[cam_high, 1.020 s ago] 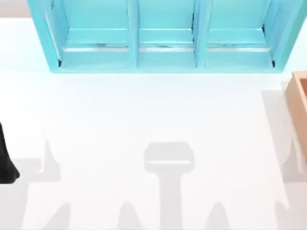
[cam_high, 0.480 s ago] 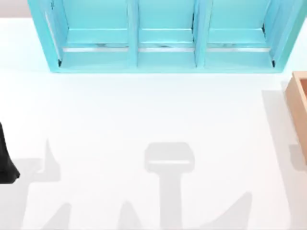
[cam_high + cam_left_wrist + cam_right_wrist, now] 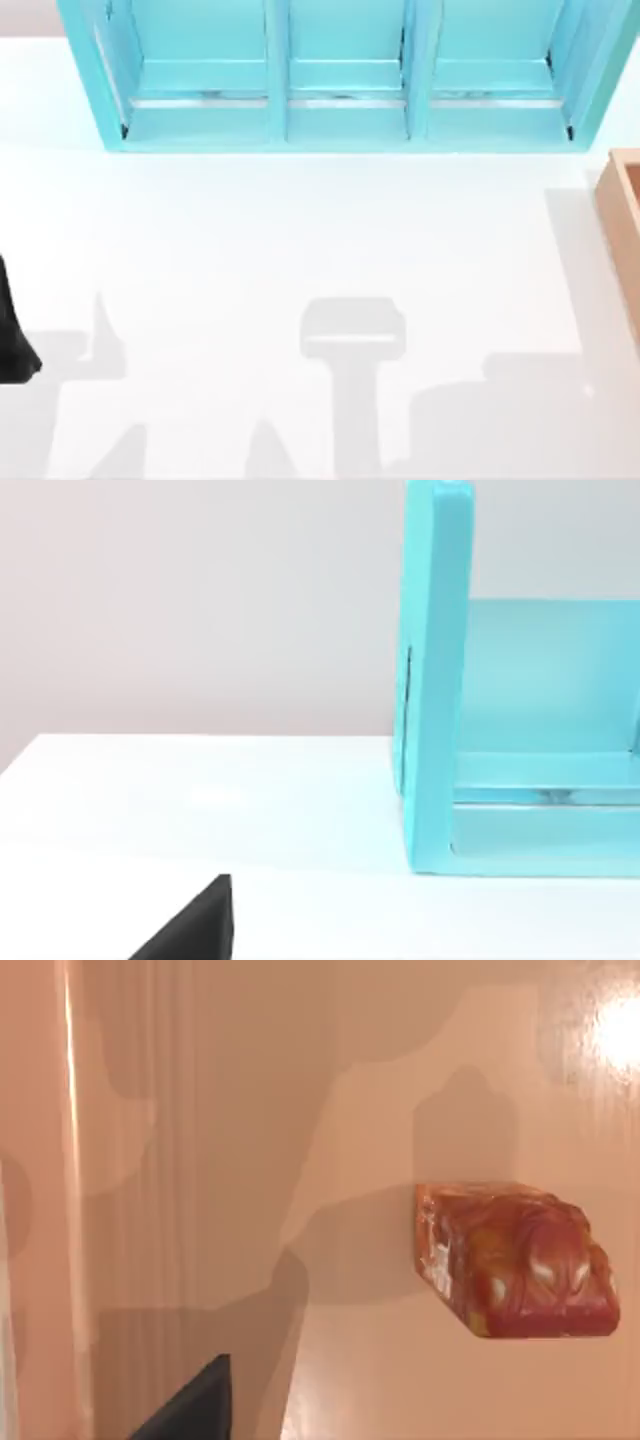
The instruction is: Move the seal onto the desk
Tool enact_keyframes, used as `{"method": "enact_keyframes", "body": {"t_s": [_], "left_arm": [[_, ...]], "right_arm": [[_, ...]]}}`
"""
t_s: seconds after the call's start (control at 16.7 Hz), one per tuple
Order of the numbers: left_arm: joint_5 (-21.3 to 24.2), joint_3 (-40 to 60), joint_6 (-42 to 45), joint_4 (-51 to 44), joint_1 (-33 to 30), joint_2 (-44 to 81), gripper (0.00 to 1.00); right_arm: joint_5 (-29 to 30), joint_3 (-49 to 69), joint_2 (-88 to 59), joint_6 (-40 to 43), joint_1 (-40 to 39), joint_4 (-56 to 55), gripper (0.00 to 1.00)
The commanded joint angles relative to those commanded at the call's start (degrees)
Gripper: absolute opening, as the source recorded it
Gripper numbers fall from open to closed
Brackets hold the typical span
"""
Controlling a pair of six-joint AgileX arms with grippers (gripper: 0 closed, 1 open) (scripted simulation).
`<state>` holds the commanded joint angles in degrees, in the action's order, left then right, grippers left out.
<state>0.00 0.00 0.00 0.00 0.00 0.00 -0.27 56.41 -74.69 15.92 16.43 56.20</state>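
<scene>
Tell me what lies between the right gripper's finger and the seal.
Nothing: in the right wrist view, only bare tan box floor separates the finger from the seal.

On the desk (image 3: 300, 230), the shadows toward five o'clock changed. A second earlier, separate pointed shadows stood along the near edge there, with another against the tan wooden box (image 3: 622, 215) at three o'clock. Half a second earlier, they had merged into one long slanted streak. By now they had become a broad blocky shadow (image 3: 500, 415) spreading across the lower right.
</scene>
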Motion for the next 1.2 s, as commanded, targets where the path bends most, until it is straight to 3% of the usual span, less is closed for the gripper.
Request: {"method": "enact_keyframes", "body": {"t_s": [0.42, 0.96, 1.2], "left_arm": [[0.0, 0.0, 0.0, 0.0, 0.0, 0.0, 1.0], [0.0, 0.0, 0.0, 0.0, 0.0, 0.0, 1.0], [0.0, 0.0, 0.0, 0.0, 0.0, 0.0, 1.0]], "right_arm": [[0.13, 14.05, -16.95, 3.79, 3.92, 12.47, 1.0], [0.15, 13.54, -16.95, 3.93, 4.08, 11.42, 1.0], [0.17, 10.75, -19.99, 4.15, 4.35, 4.91, 1.0]]}}
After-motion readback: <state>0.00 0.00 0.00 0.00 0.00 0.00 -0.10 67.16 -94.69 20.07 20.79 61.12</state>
